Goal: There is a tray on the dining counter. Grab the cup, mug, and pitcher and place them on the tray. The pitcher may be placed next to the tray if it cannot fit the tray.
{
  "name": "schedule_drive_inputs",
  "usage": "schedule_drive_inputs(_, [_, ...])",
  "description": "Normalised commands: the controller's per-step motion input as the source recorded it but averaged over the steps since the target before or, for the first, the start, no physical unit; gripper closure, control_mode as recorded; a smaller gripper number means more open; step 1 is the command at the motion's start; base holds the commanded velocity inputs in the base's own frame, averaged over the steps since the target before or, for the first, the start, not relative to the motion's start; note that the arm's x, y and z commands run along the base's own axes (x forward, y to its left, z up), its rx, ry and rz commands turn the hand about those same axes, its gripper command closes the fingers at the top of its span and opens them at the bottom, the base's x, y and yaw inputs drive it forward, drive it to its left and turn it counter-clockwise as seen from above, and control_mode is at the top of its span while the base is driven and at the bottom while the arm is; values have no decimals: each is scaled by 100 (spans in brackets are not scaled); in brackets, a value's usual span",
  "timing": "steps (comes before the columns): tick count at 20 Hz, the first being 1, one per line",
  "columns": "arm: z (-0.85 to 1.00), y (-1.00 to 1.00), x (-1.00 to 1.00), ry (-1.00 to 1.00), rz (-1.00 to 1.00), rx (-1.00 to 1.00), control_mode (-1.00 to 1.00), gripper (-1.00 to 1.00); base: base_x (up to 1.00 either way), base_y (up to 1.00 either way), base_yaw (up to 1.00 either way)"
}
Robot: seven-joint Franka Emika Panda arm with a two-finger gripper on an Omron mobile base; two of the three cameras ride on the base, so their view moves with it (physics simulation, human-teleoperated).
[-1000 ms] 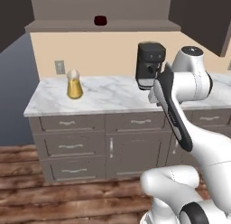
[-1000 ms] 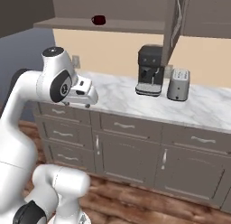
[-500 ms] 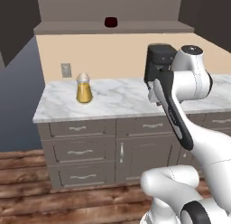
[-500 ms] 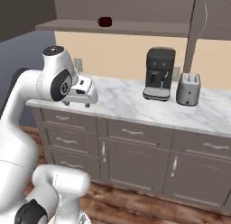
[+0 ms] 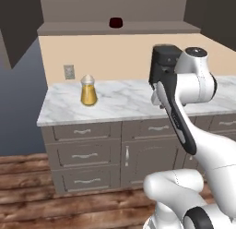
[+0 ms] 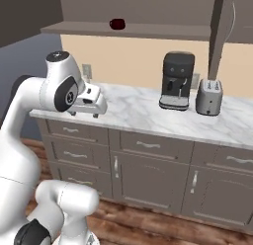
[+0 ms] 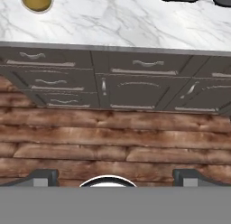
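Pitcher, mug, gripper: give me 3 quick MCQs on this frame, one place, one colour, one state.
1. Where does the pitcher stand?
A. on the marble worktop, toward its left end in the left base view
B. on the high shelf
C. on the wood floor

2. What colour is the mug on the high shelf?
A. bright green
B. dark maroon, almost black
C. amber-yellow

3. In what state is the gripper?
A. shut on the pitcher
B. shut and empty
C. open, holding nothing

Answers:
1. A, it stands on the marble worktop below the wall outlet.
2. B, it shows as a small dark red shape against the grey wall.
3. C, in the hand view the fingers stand wide apart with only floor and drawers between them.
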Motion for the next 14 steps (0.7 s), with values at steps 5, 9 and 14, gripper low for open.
schedule_drive_inputs(5, [0,0,0,0,0,0,100,-100,13,0,-3])
schedule_drive_inputs(9, [0,0,0,0,0,0,100,-100,36,22,-13])
schedule_drive_inputs(14, [0,0,0,0,0,0,100,-100,53,18,-15])
